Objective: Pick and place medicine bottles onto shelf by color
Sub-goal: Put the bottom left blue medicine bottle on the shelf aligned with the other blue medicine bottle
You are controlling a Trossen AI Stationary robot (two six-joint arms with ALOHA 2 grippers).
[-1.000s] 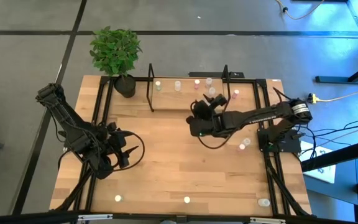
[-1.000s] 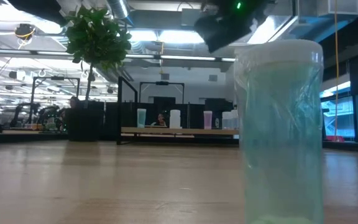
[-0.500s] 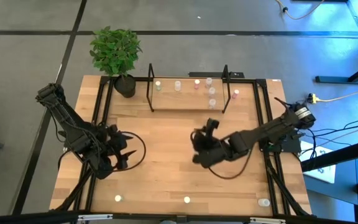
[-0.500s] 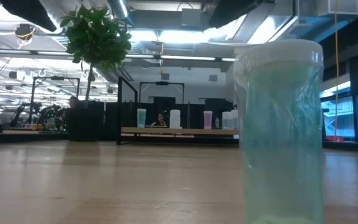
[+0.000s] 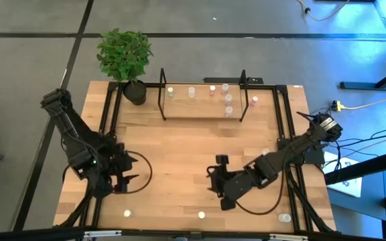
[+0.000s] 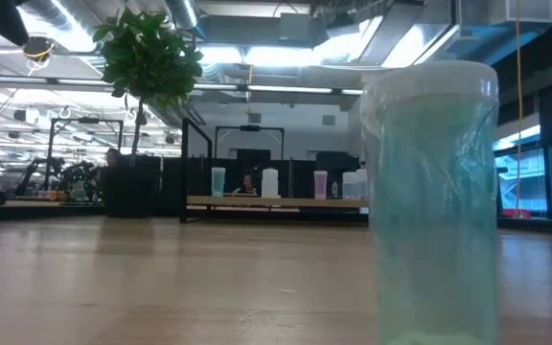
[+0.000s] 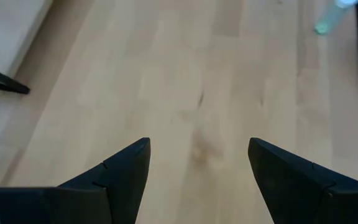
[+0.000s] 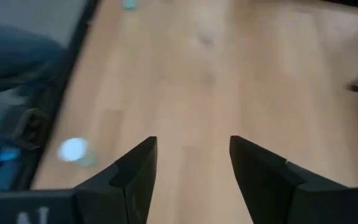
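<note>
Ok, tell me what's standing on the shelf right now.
On the shelf stand six small bottles: yellow-green, white, pink, and three pale ones near its right end. Its wire frame covers nothing visible.

The shelf (image 5: pixel 200 104), a pale wooden board in a thin black wire frame, lies well beyond both open sets of jaws and carries about 6 tiny upright bottles (image 5: pixel 211 90), greenish, white and pink. 3 more bottles (image 5: pixel 201 215) stand along the near table edge, 1 of them just ahead of the right jaws, and nothing lies between either pair.
</note>
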